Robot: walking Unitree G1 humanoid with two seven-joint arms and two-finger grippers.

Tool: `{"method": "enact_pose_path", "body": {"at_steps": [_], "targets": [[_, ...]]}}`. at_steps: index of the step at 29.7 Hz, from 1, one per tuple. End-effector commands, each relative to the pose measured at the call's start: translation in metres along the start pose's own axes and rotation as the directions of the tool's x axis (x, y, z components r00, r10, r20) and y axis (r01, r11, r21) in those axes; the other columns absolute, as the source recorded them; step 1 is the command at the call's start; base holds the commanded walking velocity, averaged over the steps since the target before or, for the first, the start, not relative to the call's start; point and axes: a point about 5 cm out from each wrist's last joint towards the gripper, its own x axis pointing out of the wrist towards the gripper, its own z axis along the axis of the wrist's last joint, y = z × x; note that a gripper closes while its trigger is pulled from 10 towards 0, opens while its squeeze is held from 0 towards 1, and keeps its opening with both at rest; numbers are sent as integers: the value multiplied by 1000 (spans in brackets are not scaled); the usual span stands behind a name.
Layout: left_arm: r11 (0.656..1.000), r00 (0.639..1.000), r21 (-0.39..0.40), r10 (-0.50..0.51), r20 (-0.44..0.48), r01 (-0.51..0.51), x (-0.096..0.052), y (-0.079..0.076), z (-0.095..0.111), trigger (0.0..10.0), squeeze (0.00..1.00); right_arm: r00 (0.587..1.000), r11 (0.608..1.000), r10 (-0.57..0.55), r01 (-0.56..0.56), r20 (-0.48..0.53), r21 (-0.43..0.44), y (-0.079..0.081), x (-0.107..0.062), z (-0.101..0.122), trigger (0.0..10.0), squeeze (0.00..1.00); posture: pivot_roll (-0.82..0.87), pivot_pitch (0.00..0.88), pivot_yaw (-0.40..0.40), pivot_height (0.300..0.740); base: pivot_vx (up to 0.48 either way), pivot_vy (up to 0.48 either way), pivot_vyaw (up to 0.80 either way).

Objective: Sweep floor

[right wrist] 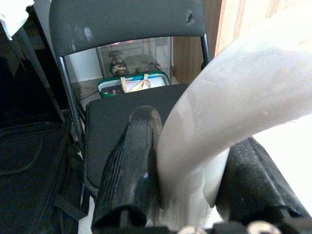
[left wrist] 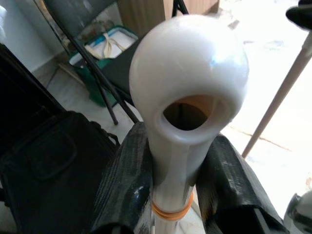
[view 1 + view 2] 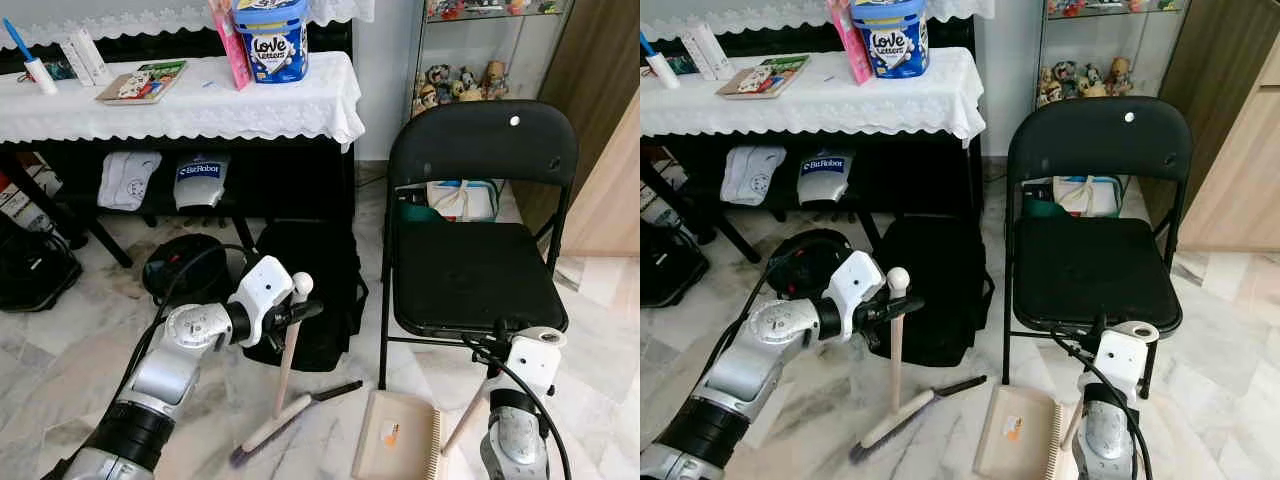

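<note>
My left gripper is shut on the pale broom handle just under its white ball top. The handle stands nearly upright. Its long brush head rests on the marble floor, with the dark bristles along its underside. In the left wrist view the black fingers clamp the shaft from both sides. My right gripper is shut on the slanted pale handle of a beige dustpan. The pan lies flat on the floor just right of the brush.
A black folding chair stands right behind the dustpan. A black bag sits behind the broom. At the back is a table with a white lace cloth, boxes beneath it, and a glass cabinet.
</note>
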Motion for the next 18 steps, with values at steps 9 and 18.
{"method": "enact_pose_path", "body": {"at_steps": [9, 18], "targets": [[986, 983, 35, 161, 92, -164, -10, 37, 24, 10000, 0, 1000, 1000, 8, -8, 12, 13, 3, 1, 2, 10000, 0, -34, 42, 143, 740, 0, 0, 0], [951, 946, 53, 295, 136, -304, -11, 53, 31, 10000, 0, 1000, 1000, 11, -11, 12, 14, 3, 1, 1, 10000, 0, -35, 45, 141, 740, 0, 0, 0]]}}
